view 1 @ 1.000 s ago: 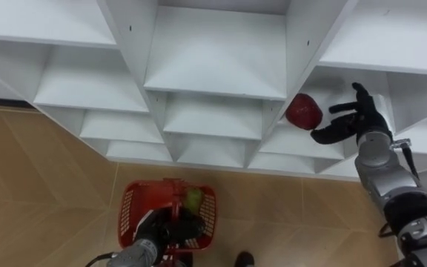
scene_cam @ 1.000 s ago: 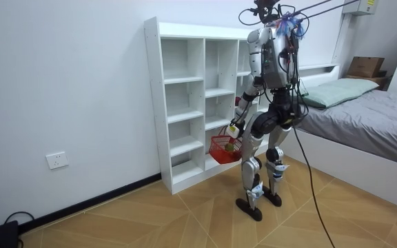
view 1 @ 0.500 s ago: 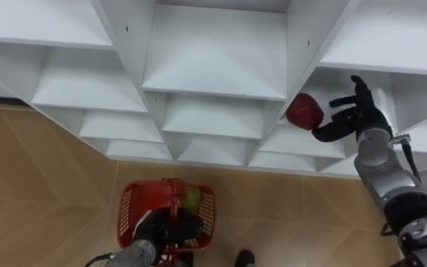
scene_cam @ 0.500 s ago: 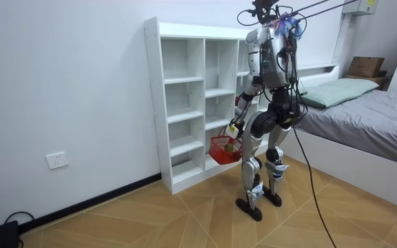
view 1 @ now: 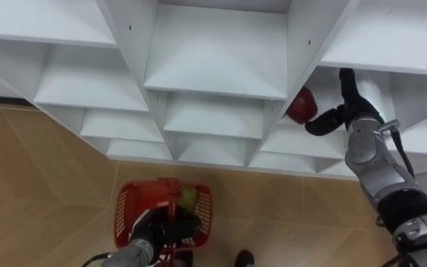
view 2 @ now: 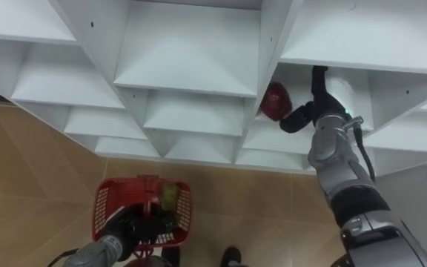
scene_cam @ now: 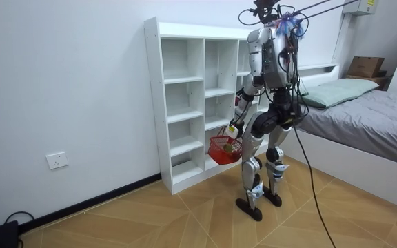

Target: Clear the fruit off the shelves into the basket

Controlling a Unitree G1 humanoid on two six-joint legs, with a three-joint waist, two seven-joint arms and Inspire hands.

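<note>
Reaching into the closet (view 1: 221, 52), the right robot hand (view 1: 341, 113) spreads open at three o'clock of the red fruit (view 1: 301, 106) to cup it, while the left robot hand (view 1: 158, 228) grips the red basket (view 1: 127, 211) low at seven o'clock, green fruit (view 1: 189, 197) inside.

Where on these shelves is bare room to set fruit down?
Middle column's shelves and left column's shelves are bare. Crowded: the right compartment, where the red fruit lies with the right hand open beside it. Left hand holds the basket.

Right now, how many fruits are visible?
2: a red fruit on the shelf beside the right hand, a green fruit in the red basket; the left hand may hide more.
</note>
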